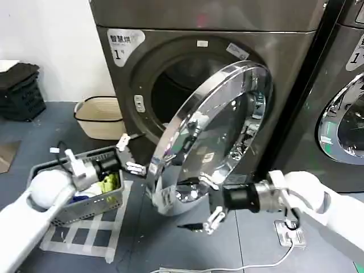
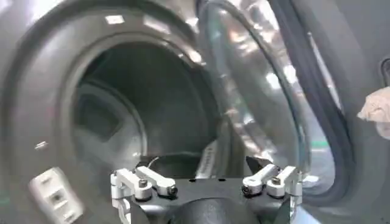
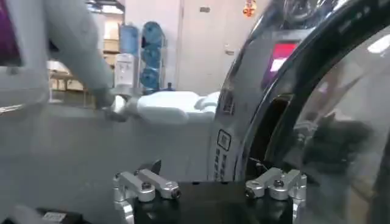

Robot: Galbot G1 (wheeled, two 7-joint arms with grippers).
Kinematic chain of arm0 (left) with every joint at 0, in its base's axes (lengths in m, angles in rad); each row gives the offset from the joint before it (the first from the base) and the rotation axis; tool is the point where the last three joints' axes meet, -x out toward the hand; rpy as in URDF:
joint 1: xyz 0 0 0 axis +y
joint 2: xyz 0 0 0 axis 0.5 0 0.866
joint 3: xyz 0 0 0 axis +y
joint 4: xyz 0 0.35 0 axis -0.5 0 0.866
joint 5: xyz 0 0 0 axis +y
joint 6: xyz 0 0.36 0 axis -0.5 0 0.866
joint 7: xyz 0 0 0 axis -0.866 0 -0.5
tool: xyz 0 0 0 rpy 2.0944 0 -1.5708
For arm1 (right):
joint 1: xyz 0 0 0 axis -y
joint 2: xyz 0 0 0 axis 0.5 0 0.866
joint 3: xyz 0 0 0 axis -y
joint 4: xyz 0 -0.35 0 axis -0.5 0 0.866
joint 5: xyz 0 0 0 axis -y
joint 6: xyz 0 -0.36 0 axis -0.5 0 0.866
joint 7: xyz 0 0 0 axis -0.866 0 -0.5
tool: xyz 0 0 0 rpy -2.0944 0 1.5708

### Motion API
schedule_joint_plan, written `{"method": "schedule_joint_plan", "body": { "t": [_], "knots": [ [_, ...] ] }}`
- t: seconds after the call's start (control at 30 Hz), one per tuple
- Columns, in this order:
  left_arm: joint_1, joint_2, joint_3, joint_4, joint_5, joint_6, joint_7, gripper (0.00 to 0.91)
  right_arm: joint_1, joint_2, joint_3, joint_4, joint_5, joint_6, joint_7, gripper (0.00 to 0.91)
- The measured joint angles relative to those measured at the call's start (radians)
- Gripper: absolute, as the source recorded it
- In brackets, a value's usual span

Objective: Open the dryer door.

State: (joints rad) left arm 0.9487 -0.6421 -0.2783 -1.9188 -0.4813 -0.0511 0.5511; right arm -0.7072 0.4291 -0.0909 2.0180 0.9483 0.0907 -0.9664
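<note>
Standing ajar, dryer door [image 1: 213, 133] just above right end effector [image 1: 209, 211].

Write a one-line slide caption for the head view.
Dryer door swung partly open, right hand open below its chrome rim, left hand open beside the drum opening.

White "1" sticker [image 1: 120, 44] on the grey-brown dryer's [image 1: 170, 34] front panel.
</note>
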Motion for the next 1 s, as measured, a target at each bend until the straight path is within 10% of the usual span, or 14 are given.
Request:
{"method": "schedule_joint_plan", "body": {
  "t": [0.43,1.0],
  "knots": [
    [-0.076,-0.049,0.134,-0.039,0.003,-0.006,0.001,0.907,-0.718,0.018,0.697,0.06,-0.03,0.137,0.105,0.907],
    [-0.175,-0.136,0.298,-0.025,0.005,-0.036,-0.039,0.907,-1.395,0.533,1.431,0.119,-0.171,0.321,0.336,0.907]
  ]
}}
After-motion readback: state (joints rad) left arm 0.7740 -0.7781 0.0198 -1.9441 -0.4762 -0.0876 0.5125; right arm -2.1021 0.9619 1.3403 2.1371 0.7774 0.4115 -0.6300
